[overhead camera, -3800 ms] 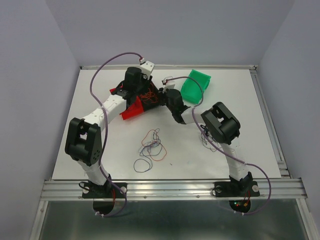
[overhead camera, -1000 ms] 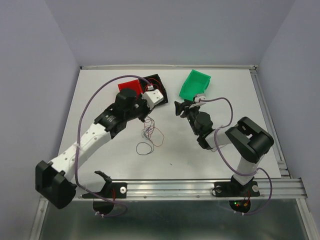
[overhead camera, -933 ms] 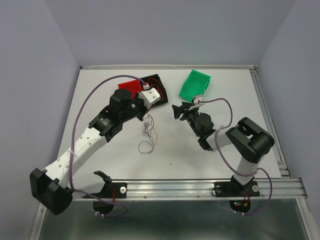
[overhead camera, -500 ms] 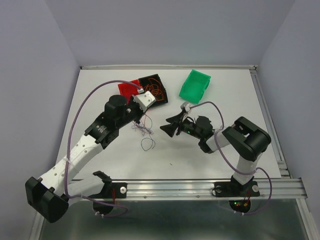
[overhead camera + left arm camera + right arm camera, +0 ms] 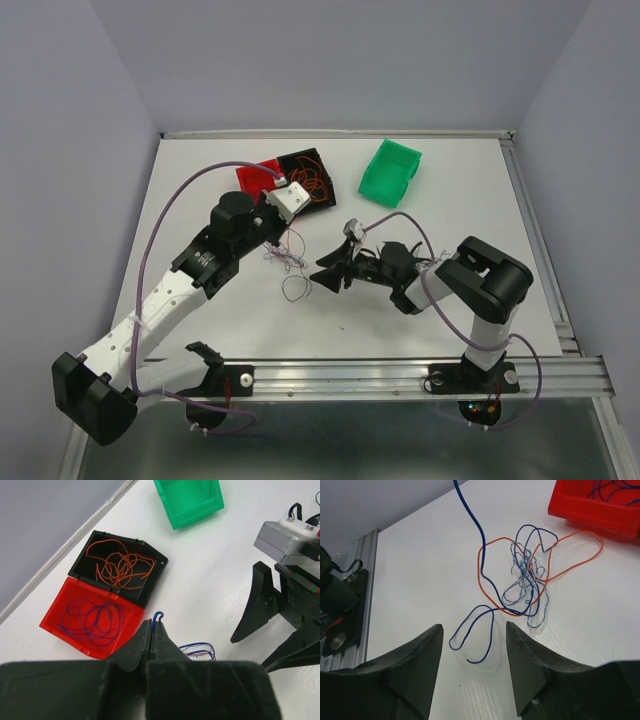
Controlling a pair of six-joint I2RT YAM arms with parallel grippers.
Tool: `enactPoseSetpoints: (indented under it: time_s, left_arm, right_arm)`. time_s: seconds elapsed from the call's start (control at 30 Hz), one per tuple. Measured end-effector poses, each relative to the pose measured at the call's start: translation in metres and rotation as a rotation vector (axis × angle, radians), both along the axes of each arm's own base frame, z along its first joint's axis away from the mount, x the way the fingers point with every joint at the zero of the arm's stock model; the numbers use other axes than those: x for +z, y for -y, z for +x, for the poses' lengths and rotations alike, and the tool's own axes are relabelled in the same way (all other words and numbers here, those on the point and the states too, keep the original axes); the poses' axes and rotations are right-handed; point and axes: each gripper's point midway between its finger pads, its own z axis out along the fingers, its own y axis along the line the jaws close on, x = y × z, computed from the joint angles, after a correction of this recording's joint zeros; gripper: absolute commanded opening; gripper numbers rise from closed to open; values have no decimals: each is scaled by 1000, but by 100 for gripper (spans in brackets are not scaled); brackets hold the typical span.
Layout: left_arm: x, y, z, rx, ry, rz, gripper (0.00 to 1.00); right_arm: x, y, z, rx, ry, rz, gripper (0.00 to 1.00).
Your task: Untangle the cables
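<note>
A small tangle of thin blue and orange cables (image 5: 288,258) lies on the white table, also in the right wrist view (image 5: 527,575). My left gripper (image 5: 281,241) is above it, shut on one blue strand (image 5: 158,615) that rises from the tangle (image 5: 470,515). More blue strands (image 5: 200,650) show beside its fingers. A loose blue loop (image 5: 293,289) lies in front of the tangle. My right gripper (image 5: 320,274) is open and empty, low over the table just right of the loop, which lies ahead of its fingertips (image 5: 474,627).
A black tray (image 5: 327,161) holding orange wires (image 5: 120,565) and a red tray (image 5: 246,175) holding blue wires (image 5: 92,620) lie side by side behind the tangle. A green bin (image 5: 392,170) stands at the back right.
My left arm pulled back from the trays, lifting a blue strand. My right gripper swung back toward me, up to the tangle. In the last half second the right gripper crept left.
</note>
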Motion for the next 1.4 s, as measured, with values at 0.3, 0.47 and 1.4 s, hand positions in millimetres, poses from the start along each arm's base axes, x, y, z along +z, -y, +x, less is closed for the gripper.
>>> enactPoseSetpoints:
  time_s: [0.3,0.47,1.4]
  left_arm:
    - [-26,0,16,57,-44,34,0]
    - [-39,-2,26,101,-62,48,0]
    - [-44,-15,46,173,-57,24,0]
  right_arm:
    - [-2,-24,-24,47,130,-39,54]
    - [19,-48,-27,41,264,-23,55]
    - [-23,-74,50,-219,359,-294,0]
